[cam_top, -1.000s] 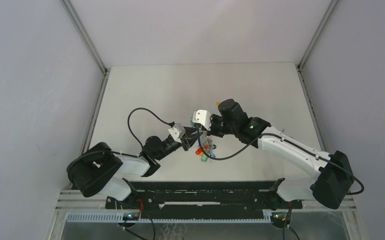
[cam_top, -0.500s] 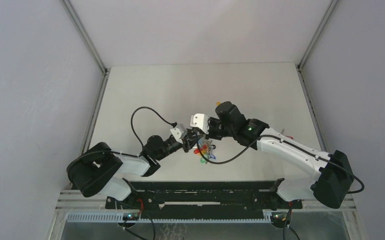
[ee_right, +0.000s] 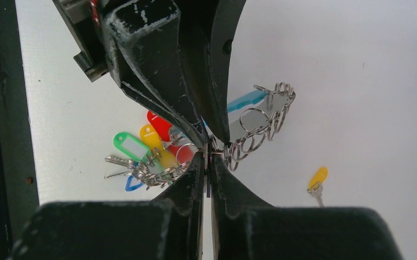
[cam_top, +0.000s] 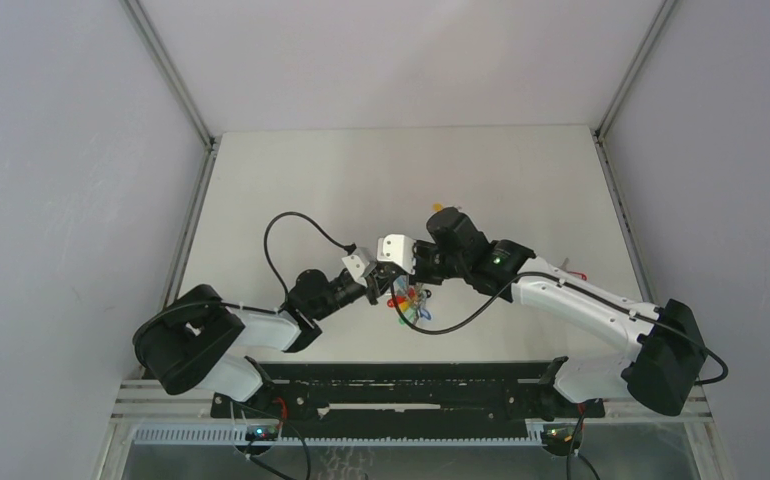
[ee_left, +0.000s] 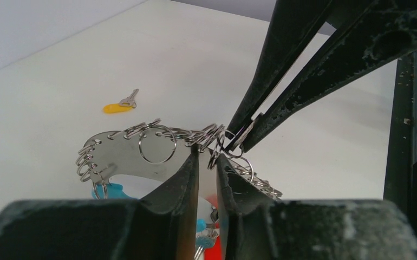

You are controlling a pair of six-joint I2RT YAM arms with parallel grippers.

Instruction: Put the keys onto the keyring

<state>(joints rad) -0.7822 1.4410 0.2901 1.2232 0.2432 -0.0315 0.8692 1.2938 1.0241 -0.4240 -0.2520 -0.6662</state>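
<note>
My left gripper [ee_left: 208, 160] is nearly closed, closing on a small ring at the keyring's edge over the near middle of the table [cam_top: 361, 170]. My right gripper [ee_right: 207, 161] is pressed together on a key, tip to tip with the left. A yellow-tagged key [ee_left: 121, 106] lies loose farther back, well apart.

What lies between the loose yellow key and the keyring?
Nothing; in the left wrist view only bare table separates the yellow key from the keyring.

Tip to tip — left gripper [ee_left: 207, 162] and right gripper [ee_right: 207, 162], both pinched.
</note>
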